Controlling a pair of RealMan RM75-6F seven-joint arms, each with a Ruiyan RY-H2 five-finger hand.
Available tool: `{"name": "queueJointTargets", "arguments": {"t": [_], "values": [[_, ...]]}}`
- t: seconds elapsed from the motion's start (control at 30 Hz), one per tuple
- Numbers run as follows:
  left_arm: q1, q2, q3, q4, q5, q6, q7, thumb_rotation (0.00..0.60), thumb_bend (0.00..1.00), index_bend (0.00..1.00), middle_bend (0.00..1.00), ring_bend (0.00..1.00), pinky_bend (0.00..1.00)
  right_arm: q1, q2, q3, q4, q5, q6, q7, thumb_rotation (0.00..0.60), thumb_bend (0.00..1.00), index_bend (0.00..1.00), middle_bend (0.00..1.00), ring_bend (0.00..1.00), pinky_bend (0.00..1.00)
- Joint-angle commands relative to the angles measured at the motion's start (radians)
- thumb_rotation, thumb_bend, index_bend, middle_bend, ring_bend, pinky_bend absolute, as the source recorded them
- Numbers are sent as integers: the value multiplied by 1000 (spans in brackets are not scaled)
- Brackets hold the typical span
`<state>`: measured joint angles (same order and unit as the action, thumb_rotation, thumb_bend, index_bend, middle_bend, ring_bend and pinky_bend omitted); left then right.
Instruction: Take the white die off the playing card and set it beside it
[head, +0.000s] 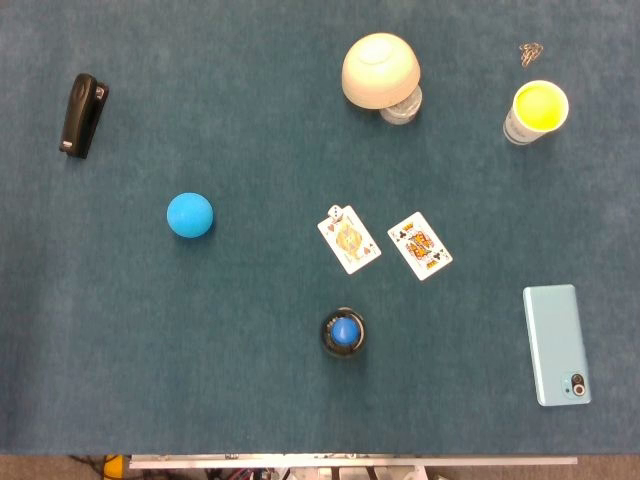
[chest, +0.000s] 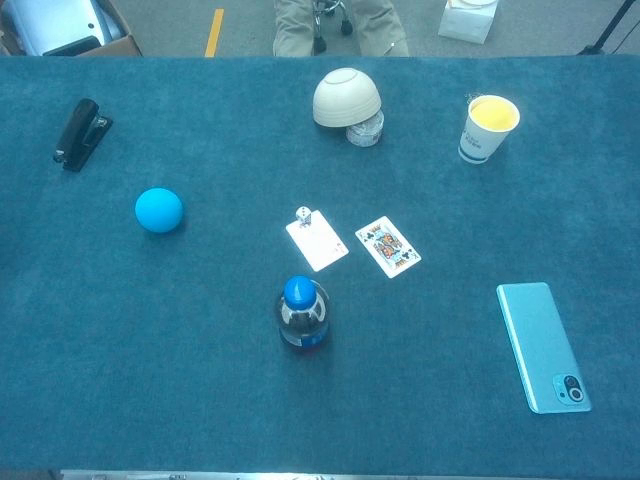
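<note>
A small white die (head: 336, 212) (chest: 302, 214) sits on the far corner of a playing card (head: 350, 241) (chest: 319, 243) near the middle of the blue table. A second playing card (head: 420, 246) (chest: 388, 246) lies just to its right, face up, with a gap between them. Neither of my hands appears in the head view or the chest view.
A dark bottle with a blue cap (head: 343, 333) (chest: 302, 314) stands just in front of the cards. A blue ball (head: 190, 215), a black stapler (head: 82, 115), an upturned cream bowl (head: 380, 70) over a glass, a yellow-filled cup (head: 537, 111) and a teal phone (head: 557, 344) lie around.
</note>
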<state>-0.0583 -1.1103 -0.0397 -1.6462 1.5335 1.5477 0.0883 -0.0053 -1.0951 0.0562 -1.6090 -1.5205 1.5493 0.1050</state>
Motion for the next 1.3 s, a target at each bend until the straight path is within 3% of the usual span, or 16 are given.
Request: {"name": "queueJointTargets", "arguments": {"t": [0.03, 0.37, 0.63, 0.73, 0.87, 0.93, 1.1, 1.3], "values": [[1, 1, 1, -1, 0, 1, -1, 600, 699, 185, 176, 109, 94, 0, -1, -1, 1, 0, 0, 1, 600, 449, 282, 312, 156, 250], [-7, 16, 2, -1, 15, -6, -17, 600, 699, 185, 197, 111, 94, 3, -1, -1, 5, -3, -2, 6, 600, 448, 282, 312, 156, 250], [-64, 69, 5, -17, 48, -84, -53, 600, 699, 184, 253, 164, 100, 11, -5, 0, 1, -2, -16, -6, 600, 448, 282, 312, 156, 250], [-95, 90, 5, -25, 69, -119, -79, 600, 700, 183, 340, 299, 214, 17, -6, 1, -2, -2, -23, -10, 600, 448, 282, 312, 156, 250], [-145, 118, 2, -38, 95, -174, -142, 600, 699, 176, 501, 492, 509, 24, -8, 2, -4, 0, -32, -13, 600, 448, 282, 312, 156, 250], [-177, 137, 5, -47, 108, -217, -174, 600, 699, 165, 595, 591, 592, 26, -7, 3, -5, 1, -35, -14, 600, 448, 282, 312, 156, 250], [-266, 166, 7, -65, 141, -332, -226, 600, 700, 121, 826, 814, 734, 28, -7, 2, -7, 5, -39, -18, 600, 448, 282, 312, 156, 250], [-381, 174, 7, -82, 158, -487, -234, 600, 755, 79, 985, 967, 859, 31, -4, 1, -11, 7, -46, -23, 600, 448, 282, 312, 156, 250]]}}
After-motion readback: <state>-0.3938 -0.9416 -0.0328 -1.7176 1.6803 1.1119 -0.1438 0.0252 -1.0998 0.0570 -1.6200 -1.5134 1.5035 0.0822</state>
